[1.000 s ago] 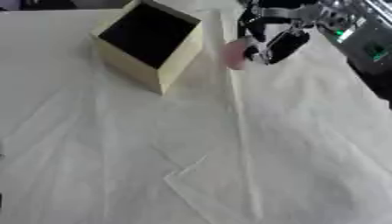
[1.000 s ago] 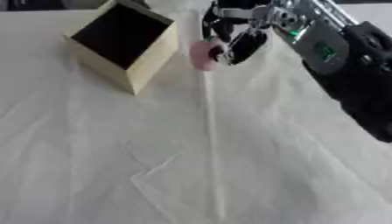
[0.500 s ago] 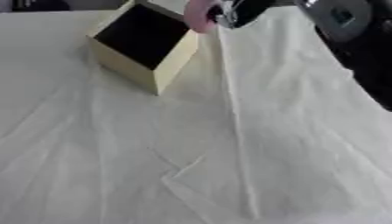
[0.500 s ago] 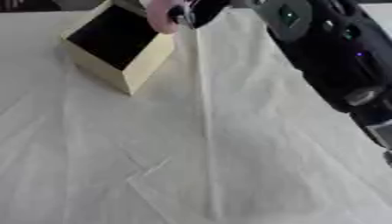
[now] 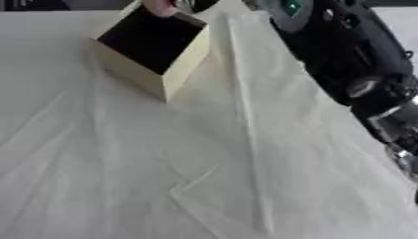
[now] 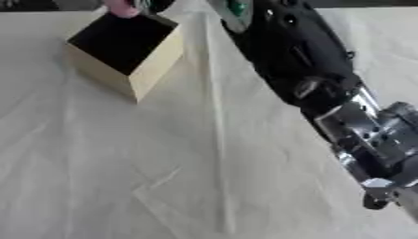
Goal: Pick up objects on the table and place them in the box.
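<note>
The right hand [image 6: 151,4] is at the very top of the view, right over the far corner of the box [image 6: 122,53]. Only a small dark bit of it shows, so I cannot tell how its fingers are set. A pink thing [image 6: 121,8] sits just beside that dark bit, held in the air well above the box. It looks like the hand has it, but the grip itself is hidden. A second ago the hand and the pink thing were off to the right of the box, over the cloth. Half a second ago they were nearer, by the box's right corner. Now they are above the box's open top. So the carry is nearly done. The big black right arm [image 6: 302,79] stretches from the box down to the lower right. The box is upright, and its dark open side faces up. It has not moved on the desk [image 6: 98,177], which has a wrinkled pale cloth over it. I think the next move is to let the pink thing drop inside. The pink thing is well above the box, so it could land on the rim and roll off. The left hand does not show.
</note>
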